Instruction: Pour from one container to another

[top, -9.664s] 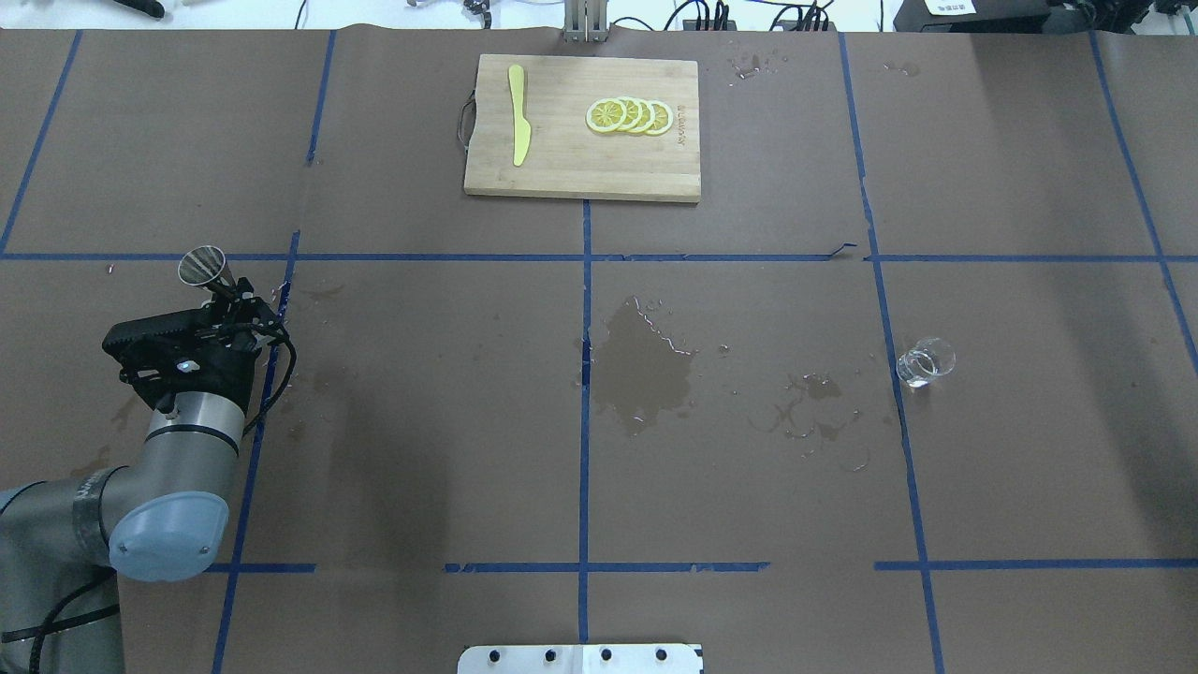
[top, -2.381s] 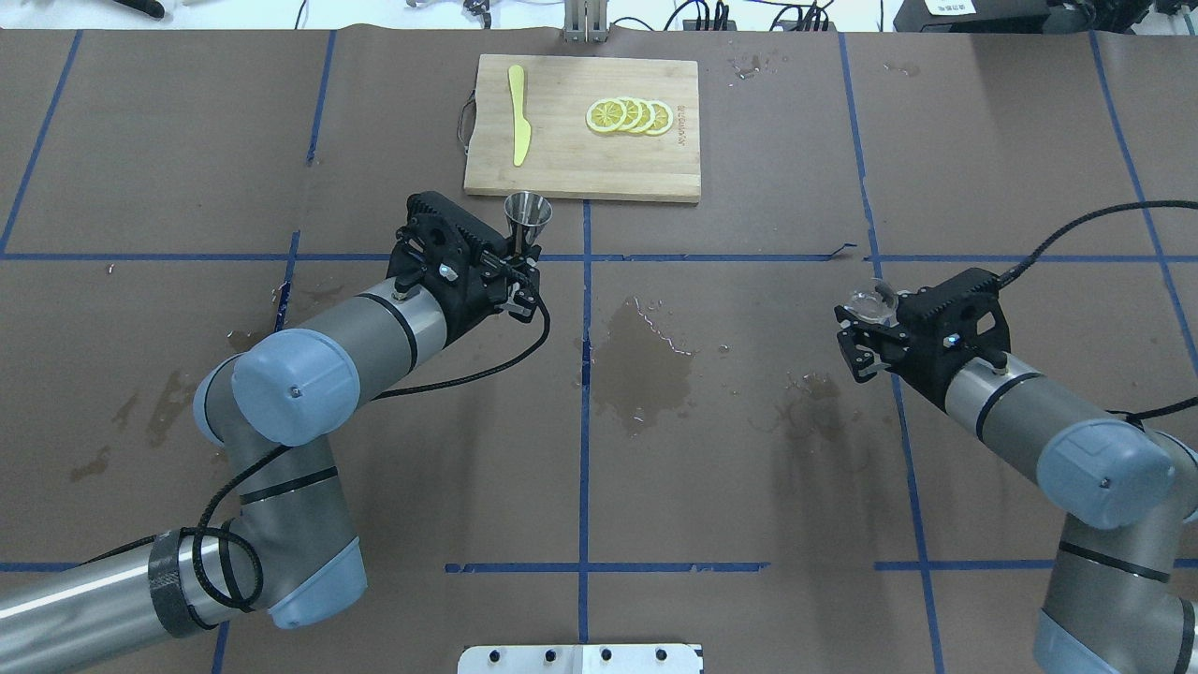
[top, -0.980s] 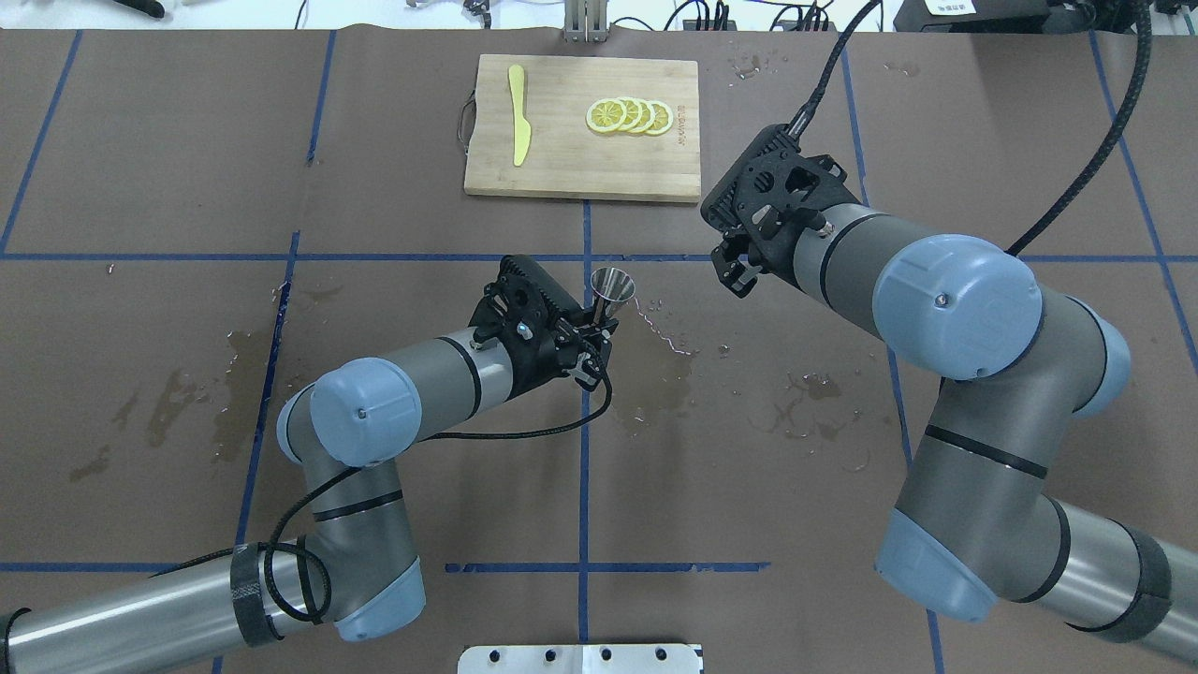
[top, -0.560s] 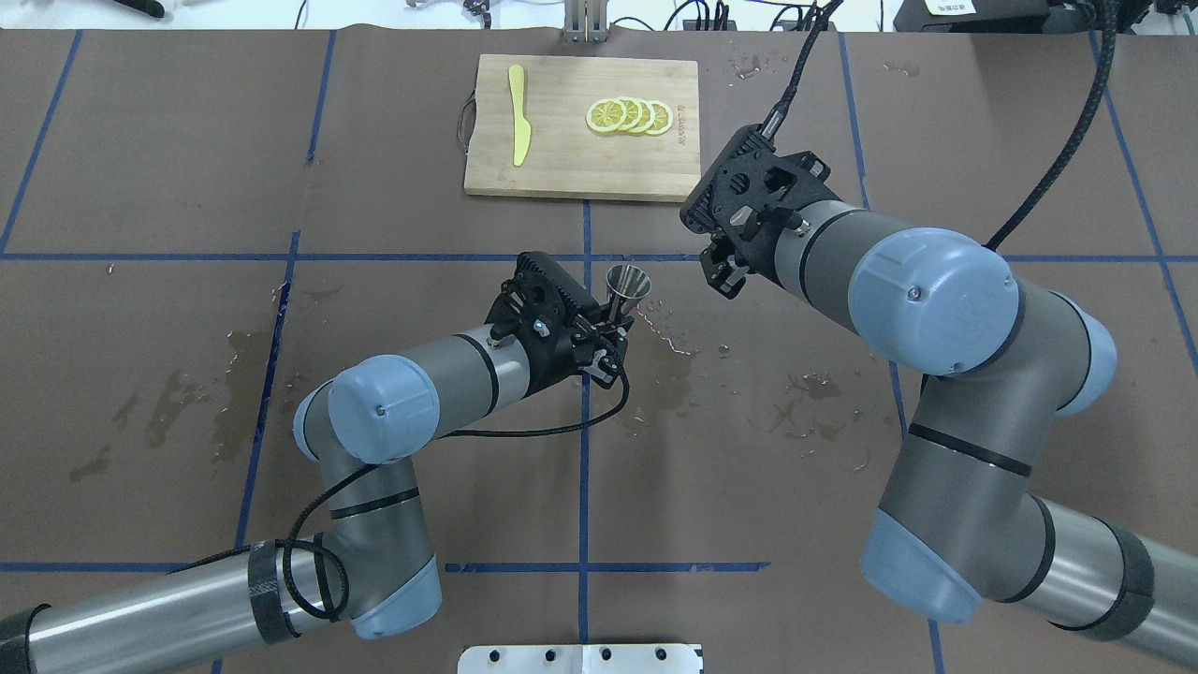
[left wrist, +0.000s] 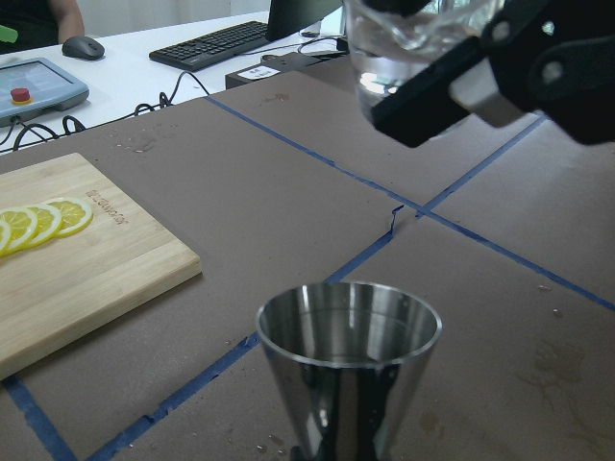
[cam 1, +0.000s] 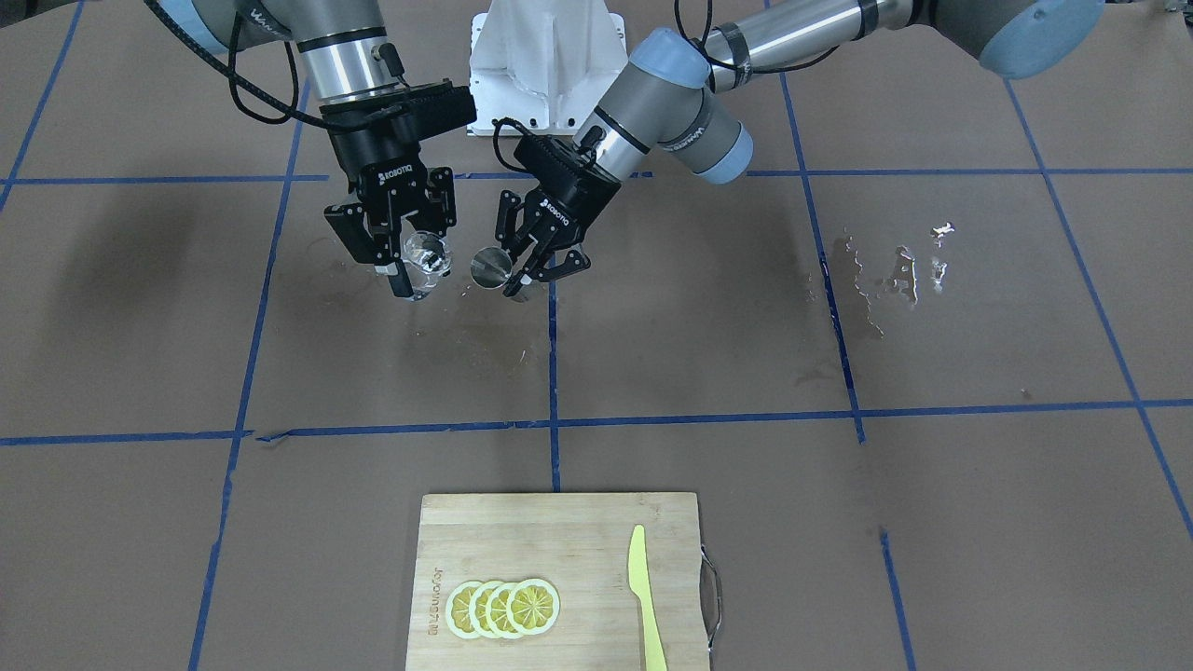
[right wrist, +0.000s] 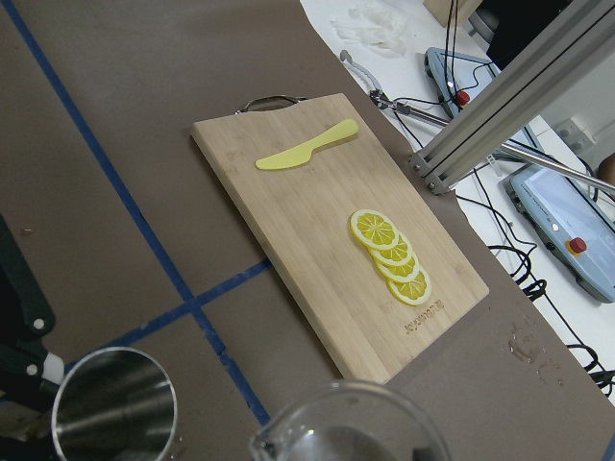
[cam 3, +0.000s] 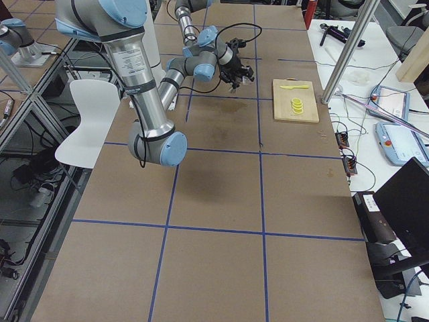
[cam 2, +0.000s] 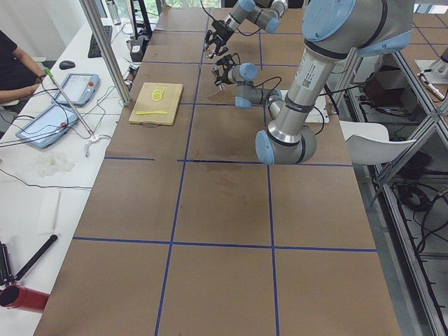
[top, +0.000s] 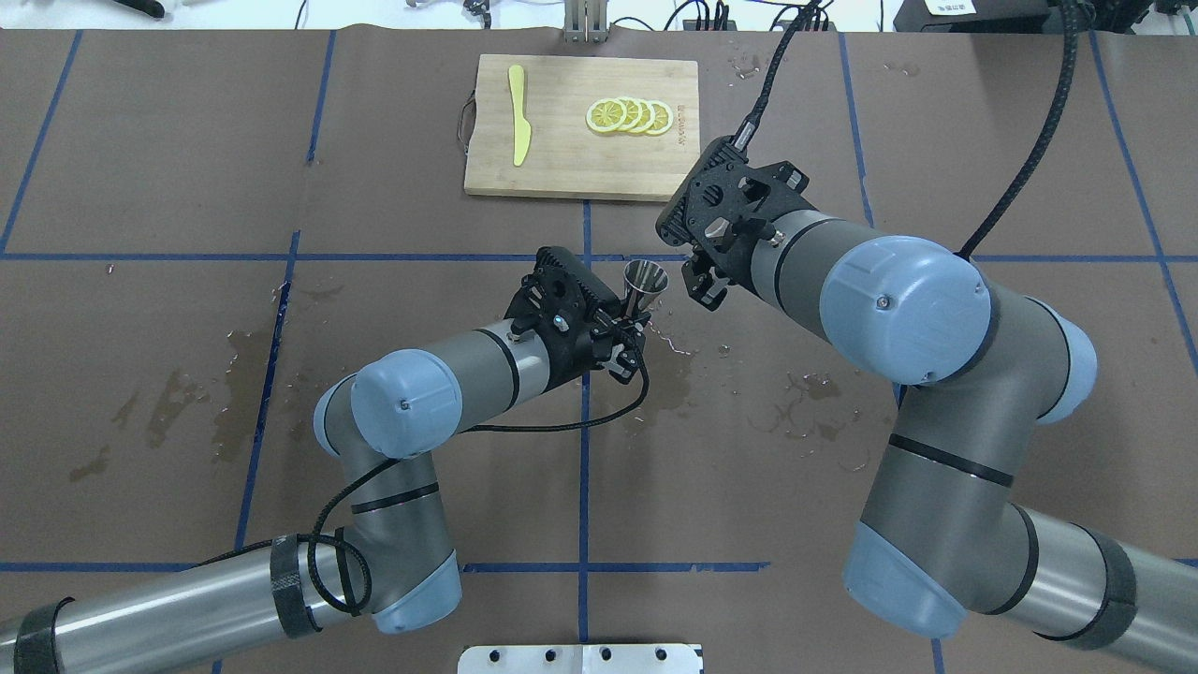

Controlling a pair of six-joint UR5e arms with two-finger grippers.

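My left gripper [cam 1: 510,268] is shut on the waist of the steel jigger [cam 1: 488,265], holding it upright above the table's middle; its open mouth shows in the left wrist view [left wrist: 348,331]. The clear glass cup [cam 1: 425,254] with water in it sits in my shut right gripper [cam 1: 421,272], just beside the jigger and a little higher [left wrist: 399,43]. From overhead the jigger [top: 645,280] is plain, but the right gripper [top: 700,281] hides the cup. In the right wrist view the cup's rim [right wrist: 351,423] is at the bottom, and the jigger [right wrist: 113,408] at lower left.
A bamboo cutting board [top: 562,159] with lemon slices [top: 629,116] and a yellow knife [top: 518,114] lies at the far edge. Wet patches [top: 655,374] darken the brown paper under the grippers; more dried splashes [top: 187,402] lie to the left.
Both arms have closed in on each other: the left carried the jigger from the far left to the middle, and the right lifted the cup and swung it left, close beside the jigger.
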